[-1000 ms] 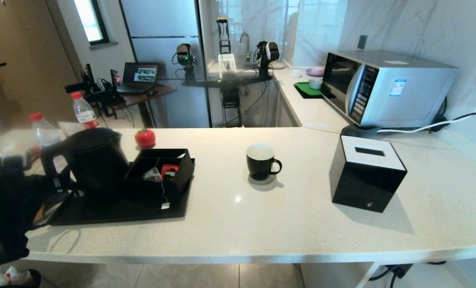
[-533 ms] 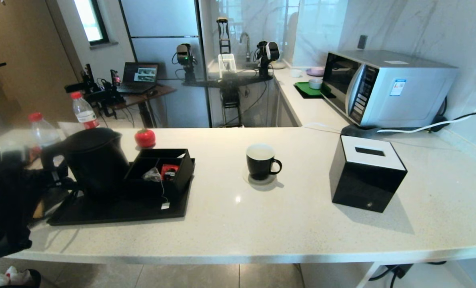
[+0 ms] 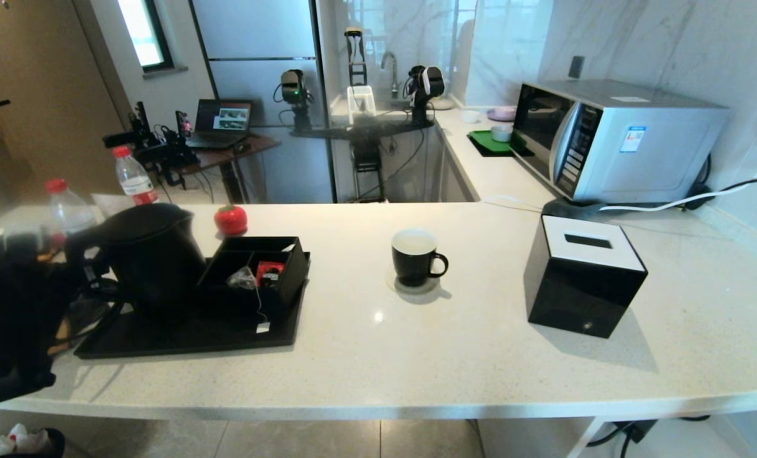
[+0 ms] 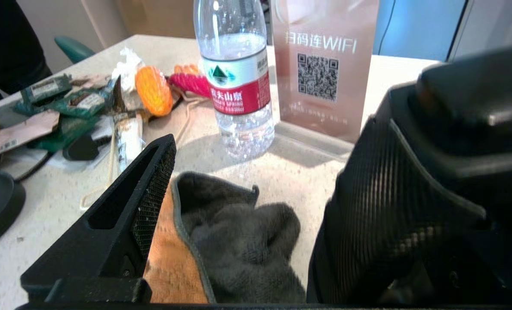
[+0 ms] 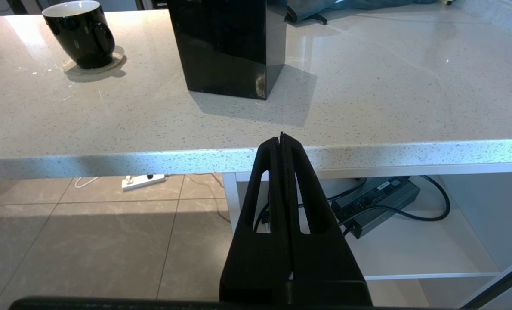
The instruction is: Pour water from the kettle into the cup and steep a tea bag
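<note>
The black kettle (image 3: 152, 254) stands on the left part of a black tray (image 3: 187, 336). My left gripper (image 3: 83, 270) is at its loop handle (image 4: 389, 206), open. One finger (image 4: 152, 189) shows; the handle covers the side where the other finger would be. The black cup (image 3: 415, 256) with a white inside stands on a coaster mid-counter, also in the right wrist view (image 5: 81, 34). The tea bag (image 3: 243, 277) lies in a black organiser box, its string hanging to a white tag (image 3: 263, 327). My right gripper (image 5: 282, 136) is shut and empty, below the counter's front edge.
Two red-capped water bottles (image 3: 133, 178) (image 3: 67, 213) stand behind the kettle, with a WiFi sign (image 4: 325, 64). A grey and orange cloth (image 4: 234, 241) lies under the left gripper. A red packet (image 3: 269, 272), a black tissue box (image 3: 582, 275) and a microwave (image 3: 614, 137) are also here.
My left arm has risen and moved forward, bringing its gripper up to the kettle's handle. The kettle, cup and tea bag have not moved.
</note>
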Available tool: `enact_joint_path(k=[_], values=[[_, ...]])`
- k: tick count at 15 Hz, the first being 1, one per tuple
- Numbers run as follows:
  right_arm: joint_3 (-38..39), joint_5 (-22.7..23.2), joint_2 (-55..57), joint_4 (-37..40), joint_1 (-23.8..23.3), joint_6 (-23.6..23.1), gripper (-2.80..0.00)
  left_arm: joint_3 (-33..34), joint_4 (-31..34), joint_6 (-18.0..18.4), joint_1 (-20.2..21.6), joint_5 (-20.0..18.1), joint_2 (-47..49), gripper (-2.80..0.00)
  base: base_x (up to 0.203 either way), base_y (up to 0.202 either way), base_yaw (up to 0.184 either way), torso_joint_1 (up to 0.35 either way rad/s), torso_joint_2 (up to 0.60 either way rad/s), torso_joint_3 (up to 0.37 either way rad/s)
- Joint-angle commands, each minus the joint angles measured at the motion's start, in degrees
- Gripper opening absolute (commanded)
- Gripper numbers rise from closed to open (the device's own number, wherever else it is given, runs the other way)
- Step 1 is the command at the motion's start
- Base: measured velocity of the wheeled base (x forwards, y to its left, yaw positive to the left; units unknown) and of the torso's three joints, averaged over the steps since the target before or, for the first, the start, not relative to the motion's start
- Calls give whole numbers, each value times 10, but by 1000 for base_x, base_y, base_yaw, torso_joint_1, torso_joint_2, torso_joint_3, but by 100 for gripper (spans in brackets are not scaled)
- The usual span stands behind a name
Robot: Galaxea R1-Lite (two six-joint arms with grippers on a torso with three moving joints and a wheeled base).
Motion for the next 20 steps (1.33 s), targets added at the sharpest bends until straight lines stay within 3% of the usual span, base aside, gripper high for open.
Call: enact_joint_path(k=[1,20], values=[[0,0,1,0,0,0,-280,-11,-28,0,-1,0,2,0,0,0,0,0,0,0],[0,0,1,0,0,0,-280,-57,-28,0,-3,1,13,0,0,0,0,0,0,0]])
